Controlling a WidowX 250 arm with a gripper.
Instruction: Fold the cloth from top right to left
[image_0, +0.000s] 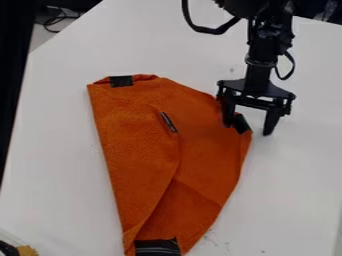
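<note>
One orange cloth (130, 150) lies beside the parted jaws, its black corner patch (242, 125) between their tips, presumably so the gripper (248, 129) can pinch that edge for folding; the white table (294, 165) extends beyond the jaws.

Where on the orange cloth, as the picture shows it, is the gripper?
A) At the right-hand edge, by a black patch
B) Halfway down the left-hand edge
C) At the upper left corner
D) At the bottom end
A: the gripper has one finger at the black patch on the right-hand side of the orange cloth and the other just past the cloth's edge.
</note>
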